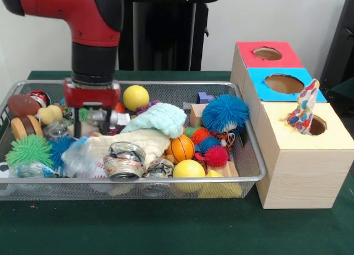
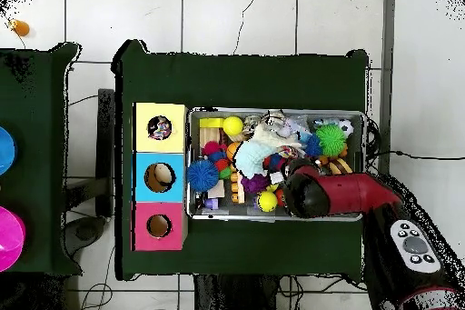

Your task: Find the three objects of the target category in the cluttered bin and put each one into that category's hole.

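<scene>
The wire mesh bin (image 1: 251,175) is packed with toys. My gripper (image 1: 93,122) reaches down into its left part, open, with its fingers (image 1: 78,122) either side of a smooth silvery object (image 1: 97,116). A mint knitted cloth (image 1: 157,119) lies on a cream cloth (image 1: 133,141) just right of the gripper. The sorting box (image 1: 301,166) stands right of the bin, with a red-topped hole (image 1: 267,53), a blue-topped hole (image 1: 284,83) and a yellow-topped hole (image 1: 318,126). A spotted colourful cloth (image 1: 302,112) sticks out of the yellow hole. In the overhead view the arm (image 2: 350,193) hides the gripper above the bin (image 2: 277,217).
The bin also holds two yellow balls (image 1: 136,97) (image 1: 188,169), a small basketball (image 1: 182,148), a big blue spiky ball (image 1: 224,113), a red spiky ball (image 1: 215,155), a green spiky ball (image 1: 27,150), crushed cans (image 1: 124,160), a brown football (image 1: 23,105) and wooden blocks (image 1: 221,186).
</scene>
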Tool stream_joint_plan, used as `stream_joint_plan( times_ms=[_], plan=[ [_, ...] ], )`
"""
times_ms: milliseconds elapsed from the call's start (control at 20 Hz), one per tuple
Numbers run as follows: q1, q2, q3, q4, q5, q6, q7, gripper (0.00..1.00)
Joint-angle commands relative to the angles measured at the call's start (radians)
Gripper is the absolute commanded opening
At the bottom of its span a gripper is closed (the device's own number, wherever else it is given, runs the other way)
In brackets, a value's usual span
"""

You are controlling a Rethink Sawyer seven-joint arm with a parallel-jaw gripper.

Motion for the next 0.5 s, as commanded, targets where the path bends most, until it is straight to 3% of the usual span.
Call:
stream_joint_plan(
  times_ms=[50,250,500],
  plan=[
    [-0.044,-0.145,0.093,-0.054,0.089,0.335,-0.196,1.00],
    [-0.032,-0.160,0.124,-0.042,0.140,0.418,-0.158,1.00],
    [-0.013,-0.131,0.121,-0.067,0.117,0.411,-0.121,1.00]
  ],
)
